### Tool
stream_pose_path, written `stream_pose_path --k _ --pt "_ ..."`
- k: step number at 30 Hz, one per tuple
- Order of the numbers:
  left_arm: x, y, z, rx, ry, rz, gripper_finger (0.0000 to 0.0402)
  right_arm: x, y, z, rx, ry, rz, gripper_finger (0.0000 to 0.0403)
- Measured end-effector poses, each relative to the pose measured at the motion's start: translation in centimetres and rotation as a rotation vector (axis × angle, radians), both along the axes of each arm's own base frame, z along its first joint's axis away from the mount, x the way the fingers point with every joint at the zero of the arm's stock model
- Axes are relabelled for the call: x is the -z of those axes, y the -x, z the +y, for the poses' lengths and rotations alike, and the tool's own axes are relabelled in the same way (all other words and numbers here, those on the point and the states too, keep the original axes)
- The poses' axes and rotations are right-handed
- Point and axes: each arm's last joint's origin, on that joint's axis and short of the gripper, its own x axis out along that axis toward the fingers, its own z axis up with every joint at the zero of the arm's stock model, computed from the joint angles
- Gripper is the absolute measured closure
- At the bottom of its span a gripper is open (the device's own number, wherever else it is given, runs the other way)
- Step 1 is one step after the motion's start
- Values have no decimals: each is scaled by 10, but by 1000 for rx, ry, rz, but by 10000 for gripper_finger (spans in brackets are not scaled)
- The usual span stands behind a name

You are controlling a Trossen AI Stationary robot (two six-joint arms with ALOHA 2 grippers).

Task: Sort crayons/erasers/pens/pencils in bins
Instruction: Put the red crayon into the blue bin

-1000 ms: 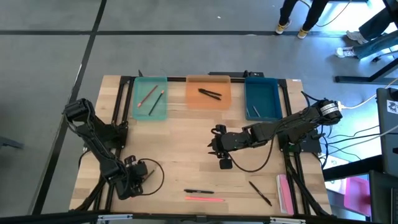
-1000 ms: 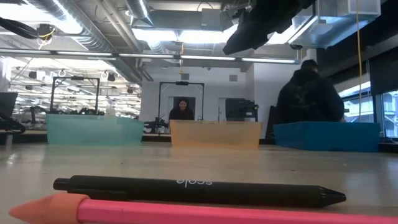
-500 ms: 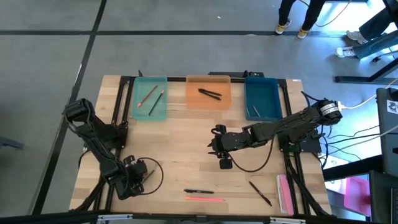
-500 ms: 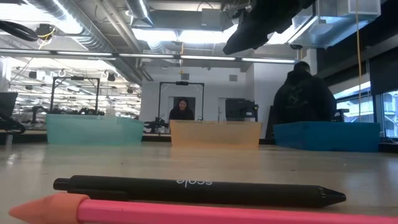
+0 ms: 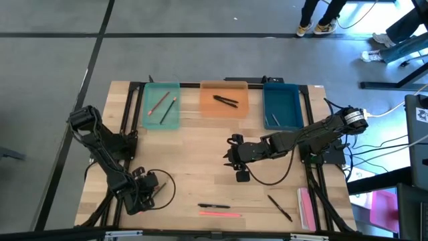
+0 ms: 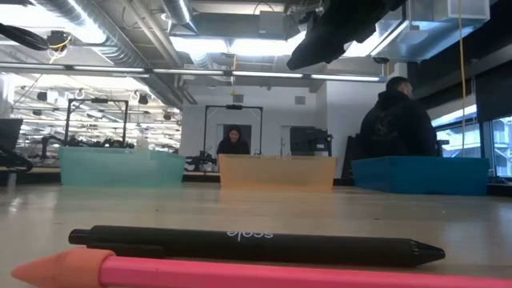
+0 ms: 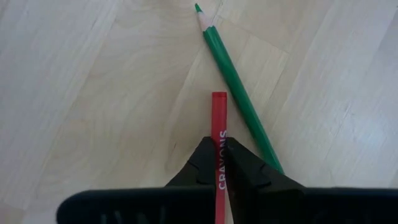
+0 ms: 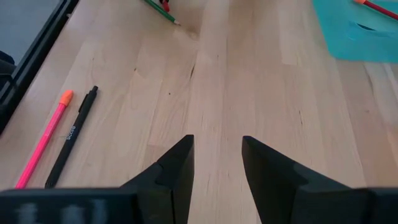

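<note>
My left gripper (image 5: 144, 191) is at the table's near left, shut on a red crayon (image 7: 219, 118) marked CRAYONS. A green pencil (image 7: 239, 93) lies on the table right beside the crayon. My right gripper (image 5: 234, 155) hangs open and empty over the middle of the table (image 8: 217, 155). A black pen (image 5: 214, 206) and a pink pencil (image 5: 219, 214) lie near the front edge, and a second black pen (image 5: 279, 207) lies to their right. The teal bin (image 5: 162, 106) holds pencils, the orange bin (image 5: 224, 100) holds black pens, and the blue bin (image 5: 281, 107) holds a small stick. My left gripper pinches the red crayon between its two fingers (image 7: 202, 165), on the printed wrapper (image 7: 219, 134). The crayon runs along the fingers, and its free end (image 7: 219, 96) sticks out past the fingertips. I cannot tell whether it is clear of the table.
A wide pink flat strip (image 5: 305, 207) lies at the near right edge. Bare wood lies between the bins and the front row of sticks. In the low view the pen (image 6: 256, 244) and the pink pencil (image 6: 240, 272) lie close in front; people show in the room behind.
</note>
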Motion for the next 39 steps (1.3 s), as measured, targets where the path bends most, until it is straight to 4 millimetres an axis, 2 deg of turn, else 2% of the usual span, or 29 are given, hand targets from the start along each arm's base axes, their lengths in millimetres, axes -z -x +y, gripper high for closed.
stream_pose_path --k 14,17,23,31,39 --pt "-3 -1 -1 0 -11 -8 400 0 0 0 1 0 0 263" --pt "-8 1 3 5 -101 38 400 0 0 0 0 0 -1 263" --pt "-29 -5 1 -8 -159 71 400 0 0 0 1 -1 -1 263" --pt "-55 -28 -3 68 -177 30 400 0 0 0 17 -19 0 263" --pt "-72 -61 11 183 -283 -31 400 9 -7 2 -20 26 2 263"
